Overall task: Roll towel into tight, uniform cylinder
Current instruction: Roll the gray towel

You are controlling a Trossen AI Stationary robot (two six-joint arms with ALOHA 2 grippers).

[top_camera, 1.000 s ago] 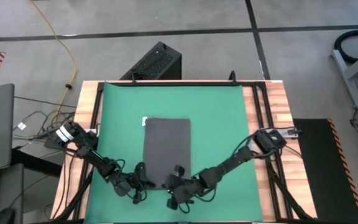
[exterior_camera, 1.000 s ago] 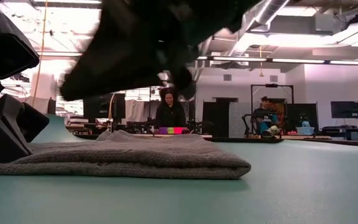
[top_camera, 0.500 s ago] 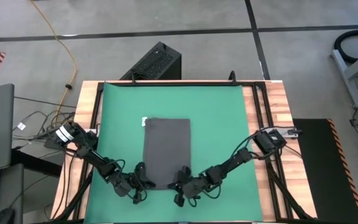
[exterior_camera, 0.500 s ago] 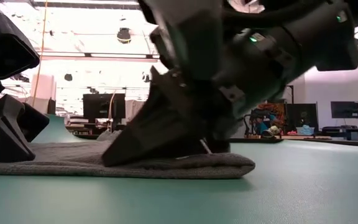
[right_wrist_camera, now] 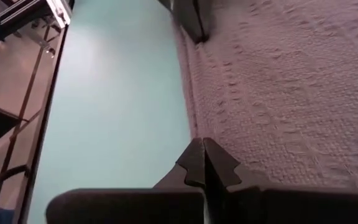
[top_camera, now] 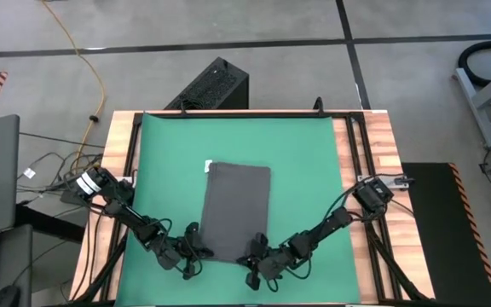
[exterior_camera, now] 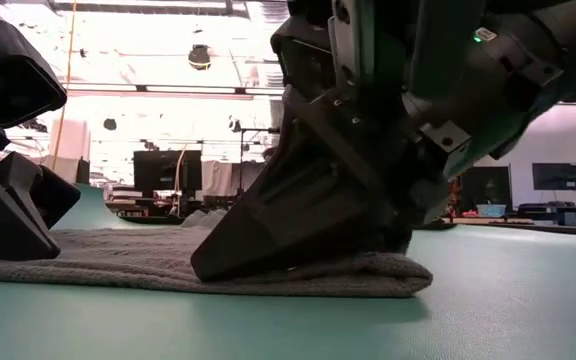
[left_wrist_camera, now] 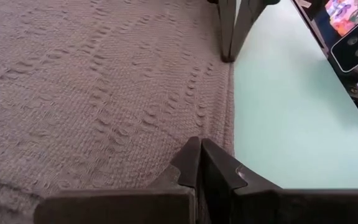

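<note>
The towel [top_camera: 238, 209], a dark grey rectangle of soft textured cloth, is lying flat and unrolled near the middle of the green mat [top_camera: 297, 153], its long sides running away from the arms and its near short edge lying between the two grippers. The mat is covering most of the wooden table [top_camera: 382, 136]. The cloth appears light, limp and thick; it is likely to sag and drag across the smooth mat rather than hold any shape, so the first turn needs firm, even pressure. The best hold is judged to be the near short edge, taken at both corners together, so the roll is starting straight. The left gripper [top_camera: 196, 245] is resting at the near left corner with its fingers pressed together, tips on the cloth. The right gripper [top_camera: 251, 249] is sitting at the near right corner, fingers likewise together and clamping nothing. A small white tag [top_camera: 209, 166] is projecting from the far left corner.
</note>
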